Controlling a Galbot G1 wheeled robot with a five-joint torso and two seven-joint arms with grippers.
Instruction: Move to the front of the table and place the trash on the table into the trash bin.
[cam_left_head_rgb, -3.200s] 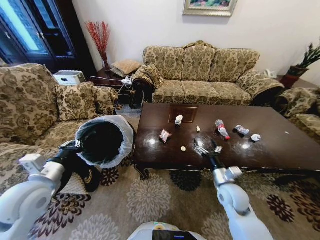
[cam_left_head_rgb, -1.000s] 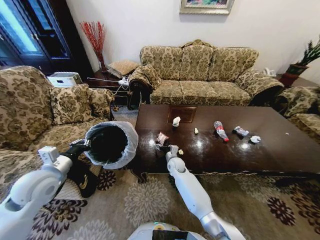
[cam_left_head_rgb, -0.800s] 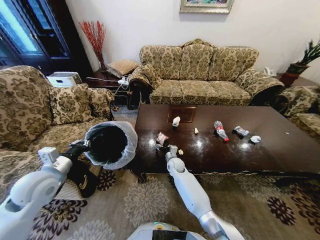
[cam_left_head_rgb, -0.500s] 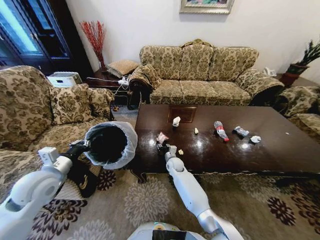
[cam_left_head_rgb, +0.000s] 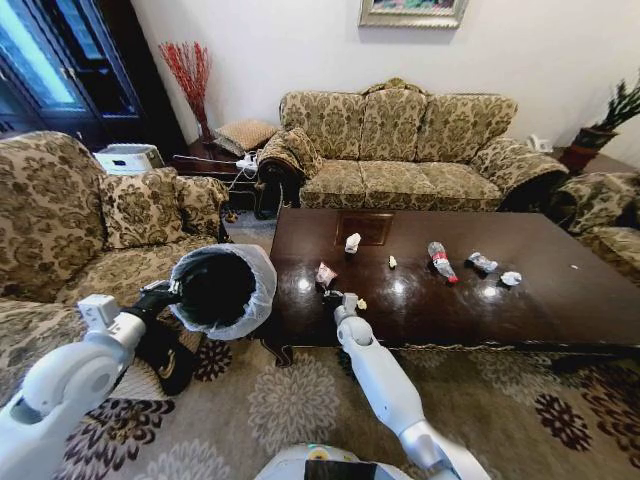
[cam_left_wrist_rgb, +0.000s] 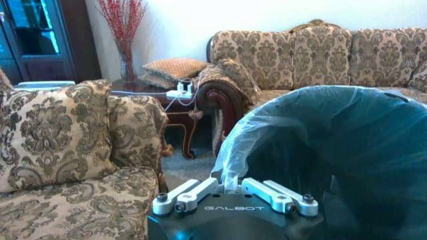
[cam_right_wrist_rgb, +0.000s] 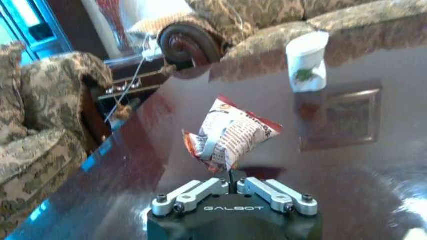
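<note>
Barely begun: right gripper (cam_right_wrist_rgb: 230, 172) pinches the pink-white wrapper (cam_right_wrist_rgb: 230, 132) above the table (cam_left_head_rgb: 520, 310), while left gripper (cam_left_wrist_rgb: 230, 186) clamps the trash bin (cam_left_head_rgb: 222, 290) rim and paper cup (cam_left_head_rgb: 352, 242), bottle (cam_left_head_rgb: 439, 260) and scraps wait.

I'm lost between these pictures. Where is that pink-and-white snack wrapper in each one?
Head view: the wrapper is over the table's left front part, just beyond the right gripper.
Right wrist view: centre, pinched by that gripper, the paper cup behind it.
Left wrist view: not in it; the left gripper grips the trash bin here.
Shared landmark: the sofa's dark curled wooden arm.
</note>
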